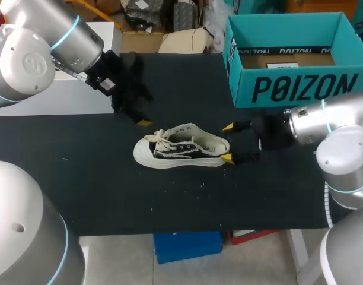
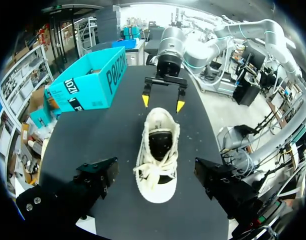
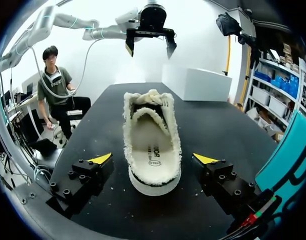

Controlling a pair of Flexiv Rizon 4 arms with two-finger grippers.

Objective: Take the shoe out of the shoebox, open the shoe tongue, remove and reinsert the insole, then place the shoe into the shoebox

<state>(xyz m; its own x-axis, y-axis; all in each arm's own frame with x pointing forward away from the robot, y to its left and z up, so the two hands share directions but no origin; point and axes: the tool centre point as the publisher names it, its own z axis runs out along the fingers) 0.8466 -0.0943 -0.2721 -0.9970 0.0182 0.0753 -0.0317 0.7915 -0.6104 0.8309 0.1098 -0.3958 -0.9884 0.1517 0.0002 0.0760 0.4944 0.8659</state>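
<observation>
A black and cream canvas shoe (image 1: 181, 147) lies upright on the black table (image 1: 80, 178), with its toe toward my left arm and its heel toward my right. Its laces are loose and the cream insole (image 3: 154, 147) shows inside. My right gripper (image 1: 228, 142) sits low at the heel, open, one yellow tip on each side and gaps to the shoe (image 3: 152, 145). My left gripper (image 1: 134, 110) hangs open in the air above and beyond the toe (image 2: 155, 192); the right wrist view shows that left gripper (image 3: 149, 44) well clear of the table. The teal shoebox (image 1: 288, 89) stands open at the back right.
A white box (image 1: 57, 95) sits at the back left, beside my left arm. The shoebox (image 2: 88, 82) stands close behind my right arm. Small white specks dot the table around the shoe.
</observation>
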